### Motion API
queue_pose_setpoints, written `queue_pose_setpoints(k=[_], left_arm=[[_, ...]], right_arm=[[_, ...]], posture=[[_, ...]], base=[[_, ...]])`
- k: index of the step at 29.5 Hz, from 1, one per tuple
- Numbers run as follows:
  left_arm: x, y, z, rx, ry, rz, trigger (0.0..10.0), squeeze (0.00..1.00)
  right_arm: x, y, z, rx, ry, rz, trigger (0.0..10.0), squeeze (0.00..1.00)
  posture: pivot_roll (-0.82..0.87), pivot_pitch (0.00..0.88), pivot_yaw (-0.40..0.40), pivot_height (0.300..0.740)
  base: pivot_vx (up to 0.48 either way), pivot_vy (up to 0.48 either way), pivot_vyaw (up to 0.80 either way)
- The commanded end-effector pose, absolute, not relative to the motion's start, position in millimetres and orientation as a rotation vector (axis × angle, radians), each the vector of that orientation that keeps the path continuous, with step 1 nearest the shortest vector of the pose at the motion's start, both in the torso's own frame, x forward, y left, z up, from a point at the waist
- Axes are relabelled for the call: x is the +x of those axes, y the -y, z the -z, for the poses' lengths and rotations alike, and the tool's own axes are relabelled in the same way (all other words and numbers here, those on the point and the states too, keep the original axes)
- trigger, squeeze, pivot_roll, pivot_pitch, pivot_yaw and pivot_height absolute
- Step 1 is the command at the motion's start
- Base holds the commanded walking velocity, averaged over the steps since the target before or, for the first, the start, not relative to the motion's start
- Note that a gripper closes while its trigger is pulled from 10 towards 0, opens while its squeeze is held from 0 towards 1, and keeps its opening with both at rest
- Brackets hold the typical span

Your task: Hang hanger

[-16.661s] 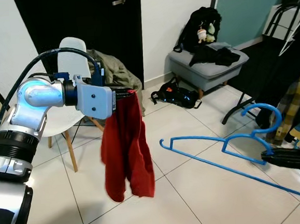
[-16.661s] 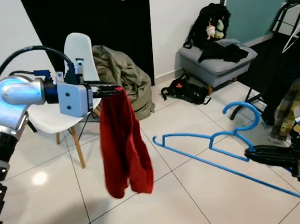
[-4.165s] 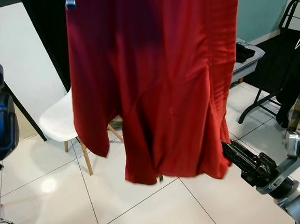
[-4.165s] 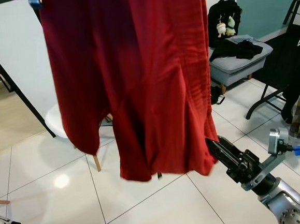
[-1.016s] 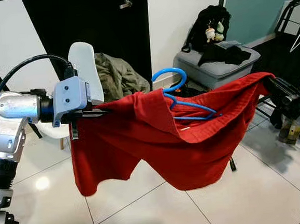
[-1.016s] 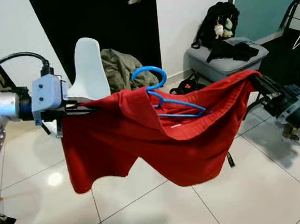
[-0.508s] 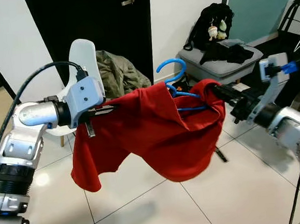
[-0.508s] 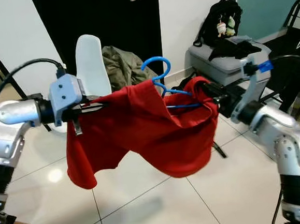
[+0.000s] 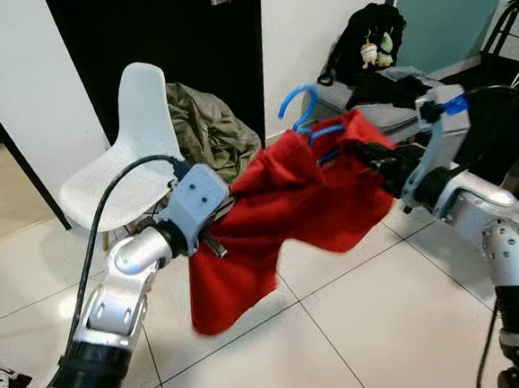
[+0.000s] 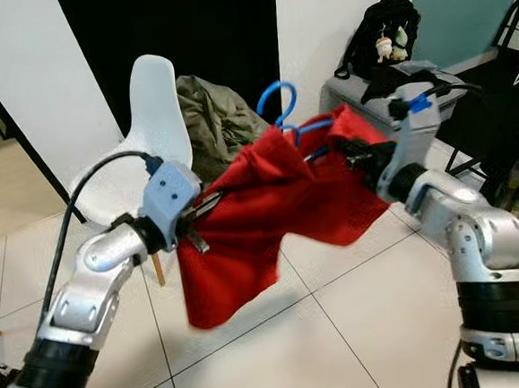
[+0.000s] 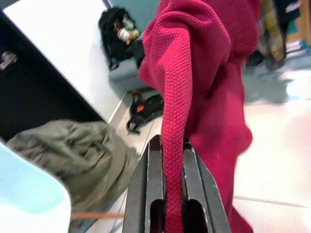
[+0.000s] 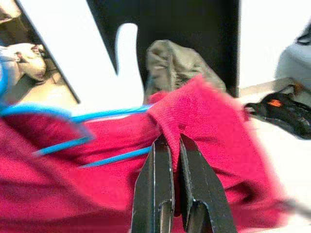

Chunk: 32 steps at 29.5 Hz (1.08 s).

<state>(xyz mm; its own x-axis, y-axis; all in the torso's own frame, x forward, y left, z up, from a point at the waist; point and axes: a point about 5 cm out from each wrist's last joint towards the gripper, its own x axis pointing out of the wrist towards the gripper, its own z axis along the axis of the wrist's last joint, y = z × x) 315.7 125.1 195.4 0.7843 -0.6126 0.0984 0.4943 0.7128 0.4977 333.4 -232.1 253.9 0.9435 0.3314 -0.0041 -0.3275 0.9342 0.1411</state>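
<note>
A red garment hangs bunched between my two grippers, draped over a blue hanger whose hook sticks up above the cloth. My left gripper is low and near the centre, shut on the garment's left edge; in the left wrist view the red cloth runs up from between its fingers. My right gripper is higher on the right, shut on the garment's other edge. In the right wrist view the gripper pinches a red fold, with the blue hanger's wires beside it. Most of the hanger is hidden under the cloth.
A white chair with an olive jacket stands behind the garment, before a black door. A grey ottoman with a black backpack is at the back right. A dark clothes rack is at the far right.
My left arm has dropped lower and swung toward the centre. The two grippers are now closer together, so the garment is bunched and hangs shorter; the hanger's hook has moved slightly right.
</note>
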Motion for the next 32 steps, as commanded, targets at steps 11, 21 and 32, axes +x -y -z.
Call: queue_pose_setpoints(k=[11, 21, 32], left_arm=[[292, -129, -195, 0.51, 0.367, 0.598, 10.0, 0.0], [288, -112, -198, 0.679, 0.438, 0.637, 10.0, 0.0], [281, -70, -191, 0.728, 0.498, 0.69, 10.0, 0.0]], right_arm=[[329, 301, -289, 0.01, 0.016, -0.2, 0.0, 0.0], [338, 275, -285, -0.01, -0.066, -0.336, 0.0, 0.0], [355, 236, -284, 0.055, -0.028, -0.416, 0.0, 0.0]], posture=[[-0.03, 0.047, -0.047, 0.74], [-0.05, 0.049, -0.057, 0.74], [-0.06, 0.048, -0.06, 0.74]], base=[[0.0, 0.0, 0.0], [0.0, 0.0, 0.0], [0.0, 0.0, 0.0]])
